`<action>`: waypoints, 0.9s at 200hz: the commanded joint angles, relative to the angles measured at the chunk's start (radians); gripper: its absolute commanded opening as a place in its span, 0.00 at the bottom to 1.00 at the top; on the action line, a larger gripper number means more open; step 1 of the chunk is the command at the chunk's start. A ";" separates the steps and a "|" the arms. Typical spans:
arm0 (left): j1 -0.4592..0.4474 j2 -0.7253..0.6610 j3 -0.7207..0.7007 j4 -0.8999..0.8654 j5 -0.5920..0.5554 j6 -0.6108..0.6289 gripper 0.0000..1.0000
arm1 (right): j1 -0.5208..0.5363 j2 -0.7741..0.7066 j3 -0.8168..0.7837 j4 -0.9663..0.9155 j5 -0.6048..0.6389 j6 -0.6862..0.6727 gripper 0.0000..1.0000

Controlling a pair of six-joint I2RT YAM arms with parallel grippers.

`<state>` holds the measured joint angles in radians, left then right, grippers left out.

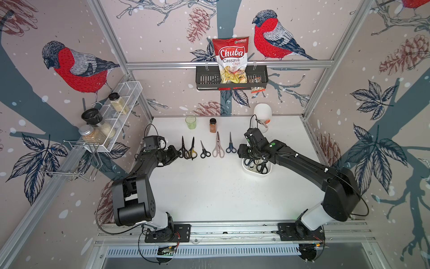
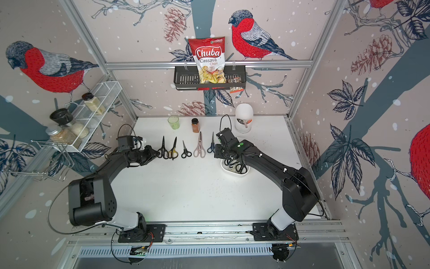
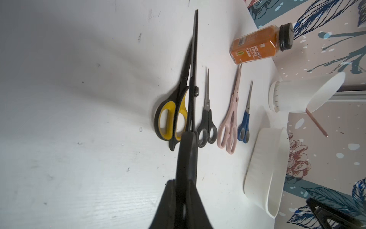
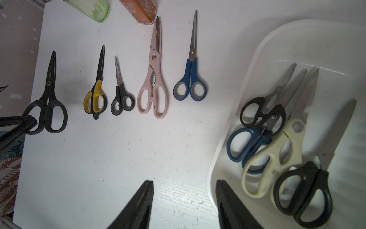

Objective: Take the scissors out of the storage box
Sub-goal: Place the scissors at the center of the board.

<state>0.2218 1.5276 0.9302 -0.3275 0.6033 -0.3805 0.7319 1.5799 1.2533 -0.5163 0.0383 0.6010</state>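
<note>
Five scissors form a row on or above the white table: a black pair (image 1: pixel 183 145), yellow-and-black (image 1: pixel 192 149), small black (image 1: pixel 204 150), pale pink (image 1: pixel 218 145) and blue (image 1: pixel 230 144). My left gripper (image 3: pixel 185 183) is shut on the handle of the black pair (image 3: pixel 193 79) at the row's left end; the pair is clear of the table. The white storage box (image 4: pixel 257 49) holds several scissors: small black (image 4: pixel 257 113), navy (image 4: pixel 243 146), cream (image 4: pixel 273 158) and large black (image 4: pixel 305 190). My right gripper (image 4: pixel 184 184) hangs open and empty over the box's rim nearest the row.
A green cup (image 1: pixel 190 122), an orange spice jar (image 1: pixel 213 125) and a tall white domed container (image 1: pixel 260 114) stand along the back edge. A black wall basket (image 1: pixel 204 79) holds a chips bag. A wire rack (image 1: pixel 121 104) with jars hangs on the left wall.
</note>
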 commanded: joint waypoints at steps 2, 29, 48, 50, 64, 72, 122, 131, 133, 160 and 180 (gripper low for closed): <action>0.004 0.034 0.039 -0.047 -0.056 0.105 0.08 | -0.005 0.008 0.014 -0.031 -0.009 -0.042 0.56; 0.006 0.081 0.087 -0.089 -0.143 0.171 0.08 | -0.012 0.013 0.014 -0.037 -0.010 -0.050 0.56; 0.011 0.100 0.111 -0.093 -0.186 0.191 0.08 | -0.016 0.015 0.015 -0.044 -0.016 -0.054 0.56; 0.012 0.101 0.114 -0.093 -0.189 0.192 0.08 | -0.016 0.015 0.016 -0.044 -0.017 -0.055 0.56; 0.014 0.113 0.130 -0.090 -0.206 0.205 0.08 | -0.018 0.020 0.020 -0.053 -0.019 -0.058 0.56; 0.014 0.123 0.143 -0.093 -0.216 0.213 0.08 | -0.020 0.022 0.023 -0.057 -0.019 -0.061 0.56; 0.014 0.206 0.192 -0.099 -0.200 0.252 0.08 | -0.025 0.045 0.038 -0.083 -0.021 -0.069 0.56; 0.014 0.217 0.193 -0.098 -0.205 0.251 0.08 | -0.025 0.046 0.039 -0.085 -0.019 -0.069 0.56; 0.014 0.220 0.194 -0.098 -0.205 0.253 0.08 | -0.025 0.048 0.039 -0.085 -0.018 -0.069 0.56; 0.015 0.250 0.203 -0.099 -0.215 0.252 0.10 | -0.026 0.053 0.043 -0.087 -0.017 -0.066 0.56; 0.014 0.271 0.215 -0.104 -0.252 0.245 0.11 | -0.027 0.055 0.046 -0.085 -0.016 -0.064 0.56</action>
<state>0.2337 1.7798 1.1290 -0.4145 0.3920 -0.1486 0.7059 1.6318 1.2903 -0.5903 0.0193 0.5484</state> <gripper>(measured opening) 0.130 0.558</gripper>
